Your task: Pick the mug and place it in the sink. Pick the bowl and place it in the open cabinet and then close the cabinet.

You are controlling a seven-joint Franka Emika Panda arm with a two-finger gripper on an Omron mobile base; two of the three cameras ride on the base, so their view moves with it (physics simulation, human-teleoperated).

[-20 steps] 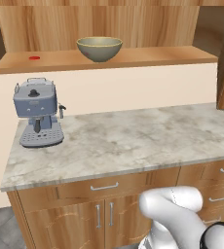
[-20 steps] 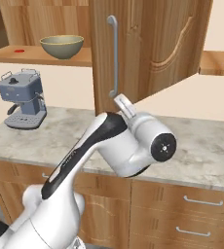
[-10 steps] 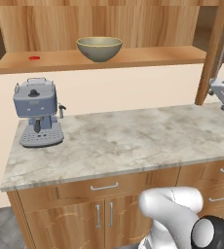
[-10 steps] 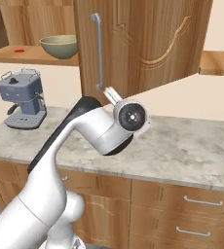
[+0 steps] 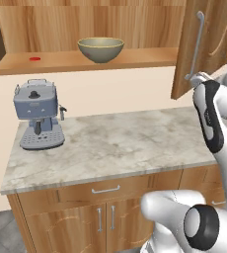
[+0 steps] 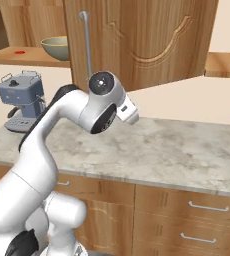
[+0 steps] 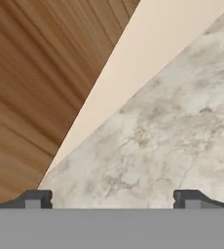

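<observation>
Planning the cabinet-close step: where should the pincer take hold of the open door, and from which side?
Take the cabinet door by its vertical silver bar handle, mid-length, coming from the front. The bar stands off the panel, so open fingers can straddle it sideways. The pincer is open, empty and pointed at the countertop.

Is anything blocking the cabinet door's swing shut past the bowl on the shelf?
Nothing visible does. The bowl sits back on the cabinet shelf, behind its front edge, and the half-open door has clear space to swing. The gripper is open and empty, beside the door.
</observation>
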